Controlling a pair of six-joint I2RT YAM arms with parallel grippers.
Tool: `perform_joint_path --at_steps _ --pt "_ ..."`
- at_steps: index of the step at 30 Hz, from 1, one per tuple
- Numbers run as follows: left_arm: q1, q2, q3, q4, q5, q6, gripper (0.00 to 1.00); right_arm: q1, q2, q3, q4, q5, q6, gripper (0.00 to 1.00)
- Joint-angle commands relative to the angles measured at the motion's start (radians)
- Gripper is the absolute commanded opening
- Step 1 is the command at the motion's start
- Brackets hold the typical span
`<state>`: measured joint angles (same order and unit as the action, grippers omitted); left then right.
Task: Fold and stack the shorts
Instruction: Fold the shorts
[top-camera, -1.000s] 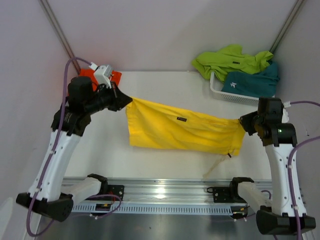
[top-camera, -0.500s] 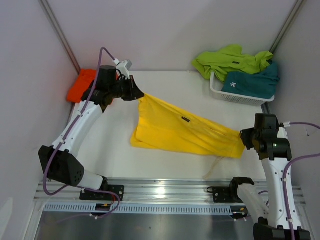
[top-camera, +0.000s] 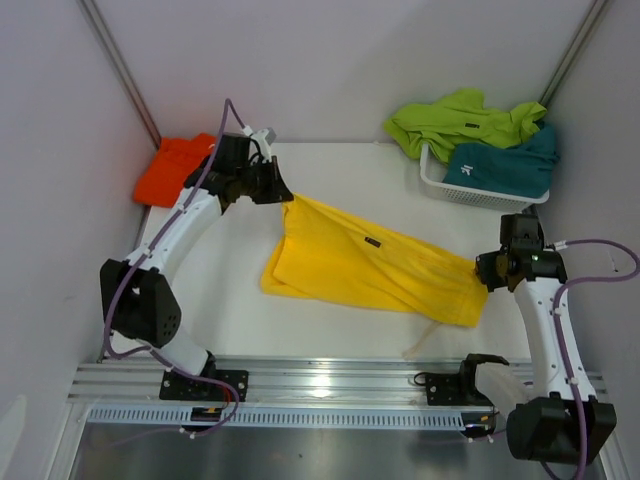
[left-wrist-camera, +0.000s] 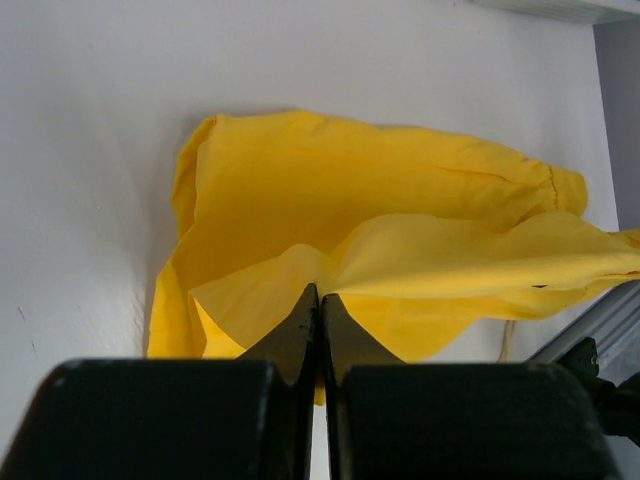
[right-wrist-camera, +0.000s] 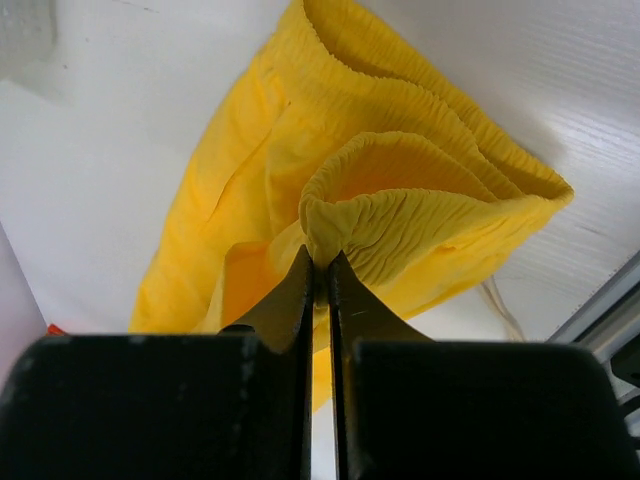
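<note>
Yellow shorts stretched slantwise over the white table, left end effector pinching their far-left corner, right end effector pinching their right end, orange shorts at the table's far-left corner, lime green shorts and teal shorts in the white basket at far right

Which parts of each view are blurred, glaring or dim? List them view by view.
Top view: evenly lit and sharp, one glare patch on the metal rail. Left wrist view: yellow shorts in focus, left fingers dark and soft at the bottom. Right wrist view: right fingers blurred and dark too, waistband crisp, table bright at top right.
</note>
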<state>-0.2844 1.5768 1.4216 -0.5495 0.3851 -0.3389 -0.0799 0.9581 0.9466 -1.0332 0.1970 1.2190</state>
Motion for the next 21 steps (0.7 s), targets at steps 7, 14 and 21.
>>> perform_joint_path --at_steps 7,14,21 --pt "-0.001 0.181 0.174 0.042 -0.072 0.005 0.0 -0.063 0.145 -0.06 0.151 0.044 0.022 0.0" --pt "-0.001 0.348 0.327 0.005 -0.097 0.009 0.0 -0.124 0.261 -0.141 0.315 0.01 0.045 0.0" --pt "0.001 0.502 0.448 -0.018 -0.132 0.011 0.0 -0.158 0.453 -0.126 0.426 -0.002 0.03 0.0"
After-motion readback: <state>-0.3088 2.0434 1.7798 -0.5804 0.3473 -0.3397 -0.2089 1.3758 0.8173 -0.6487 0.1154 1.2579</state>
